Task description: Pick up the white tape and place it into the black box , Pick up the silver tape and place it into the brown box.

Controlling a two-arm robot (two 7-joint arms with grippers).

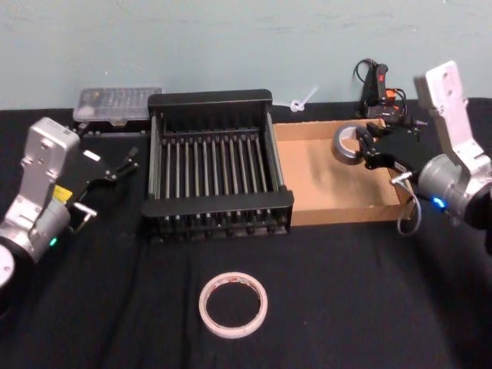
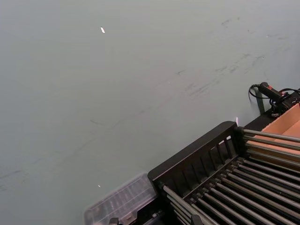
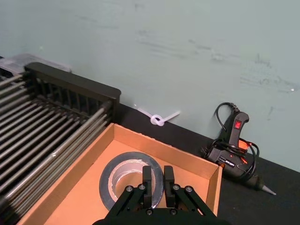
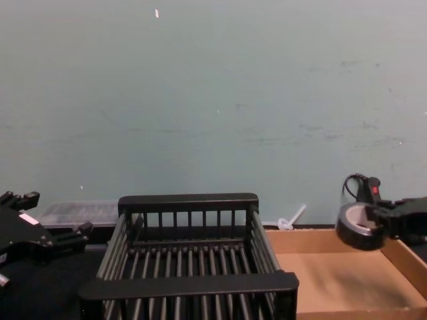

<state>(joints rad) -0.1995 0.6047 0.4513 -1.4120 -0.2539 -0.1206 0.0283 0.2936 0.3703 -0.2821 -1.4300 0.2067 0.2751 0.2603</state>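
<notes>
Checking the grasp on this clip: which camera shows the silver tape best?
The right wrist view: the silver tape shows its whole face and pale core, the right gripper shut on its edge over the brown box. Head view shows it smaller; chest view shows it side-on.

Head cam: high up, angled fwd and down over the whole surface (image 1: 346, 323); takes in black box (image 1: 215, 165), brown box (image 1: 338, 184) and both arms at the edges. Chest cam: lower, looks level across; black box (image 4: 188, 267) seen side-on and close, brown box (image 4: 347, 280) at lower right, wall behind. Left wrist cam: tilted up, mostly wall, near corner of black box (image 2: 197, 159) plus a clear case (image 2: 119, 204). Right wrist cam: close above brown box (image 3: 93, 183), looking past own gripper (image 3: 156, 180) toward wall. All four share the black box's back rim and the wall.
</notes>
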